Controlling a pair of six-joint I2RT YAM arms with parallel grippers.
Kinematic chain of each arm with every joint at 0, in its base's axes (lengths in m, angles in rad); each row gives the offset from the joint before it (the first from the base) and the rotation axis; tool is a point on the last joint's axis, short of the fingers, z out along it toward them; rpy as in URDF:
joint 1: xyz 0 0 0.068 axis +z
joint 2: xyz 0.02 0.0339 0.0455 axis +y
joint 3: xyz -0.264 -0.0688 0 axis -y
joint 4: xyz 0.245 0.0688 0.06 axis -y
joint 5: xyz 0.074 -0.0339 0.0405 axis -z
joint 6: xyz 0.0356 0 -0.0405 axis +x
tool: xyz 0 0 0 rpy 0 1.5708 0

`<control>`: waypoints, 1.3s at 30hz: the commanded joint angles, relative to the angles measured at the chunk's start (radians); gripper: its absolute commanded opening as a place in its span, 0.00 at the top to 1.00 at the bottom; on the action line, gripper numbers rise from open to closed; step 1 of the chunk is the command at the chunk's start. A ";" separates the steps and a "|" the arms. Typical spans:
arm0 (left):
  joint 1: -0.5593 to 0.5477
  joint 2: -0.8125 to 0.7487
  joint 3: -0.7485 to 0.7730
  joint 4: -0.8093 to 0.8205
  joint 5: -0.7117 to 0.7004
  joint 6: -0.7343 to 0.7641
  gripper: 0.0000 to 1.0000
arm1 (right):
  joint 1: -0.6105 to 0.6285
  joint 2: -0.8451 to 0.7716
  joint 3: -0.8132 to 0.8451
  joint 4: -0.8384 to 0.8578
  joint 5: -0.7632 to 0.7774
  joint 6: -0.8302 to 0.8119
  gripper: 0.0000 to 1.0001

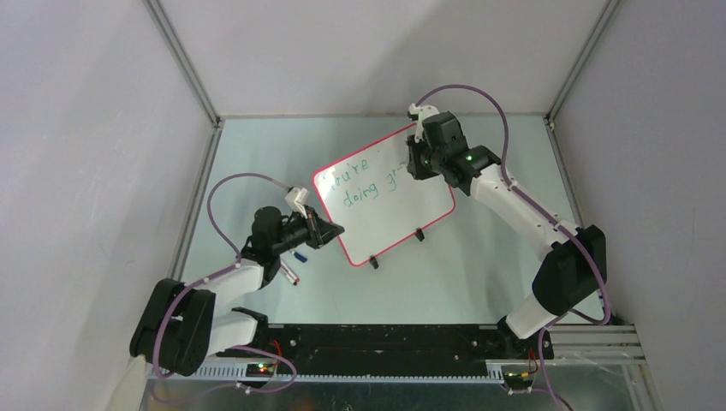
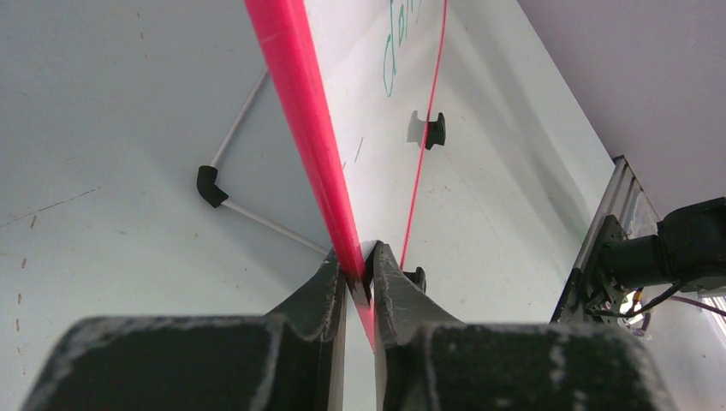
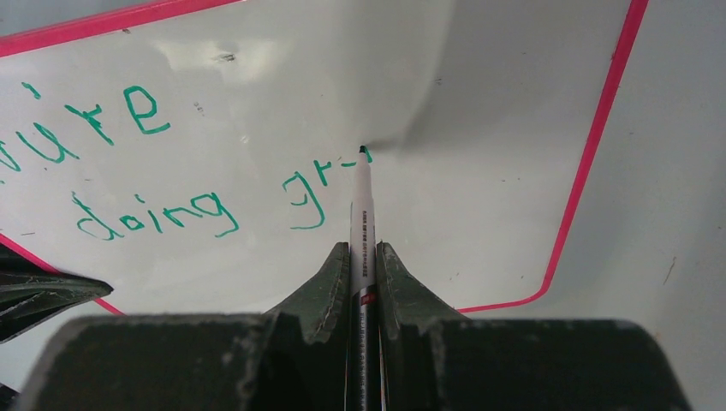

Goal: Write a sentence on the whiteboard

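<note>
- At mid-table sits your whiteboard; your left gripper pinches its pink rim, likely to steady it against pen pressure.
- Your right gripper clamps a green marker, tip on the board, mid-word.
- Green writing reads "…u're doing gr-"; you can't read the marker's label.

The whiteboard is glossy and smooth, its rim shiny pink plastic; the right gripper looks matt, scuffed black plastic.

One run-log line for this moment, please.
left end effector: shut on whiteboard rim | right end effector: shut on marker, tip at whiteboard | green writing: reaches "doing gr", unfinished
</note>
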 commanded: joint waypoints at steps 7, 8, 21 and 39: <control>0.010 0.018 0.009 -0.067 -0.113 0.101 0.98 | 0.020 0.019 0.041 0.025 -0.016 0.002 1.00; 0.009 0.019 0.009 -0.067 -0.113 0.101 0.98 | 0.022 0.017 0.038 0.024 -0.017 0.002 1.00; 0.010 0.018 0.009 -0.067 -0.113 0.101 0.98 | 0.031 -0.007 -0.009 0.019 -0.010 0.005 1.00; 0.010 0.018 0.008 -0.065 -0.113 0.099 0.98 | 0.031 -0.044 -0.079 0.011 0.004 0.012 1.00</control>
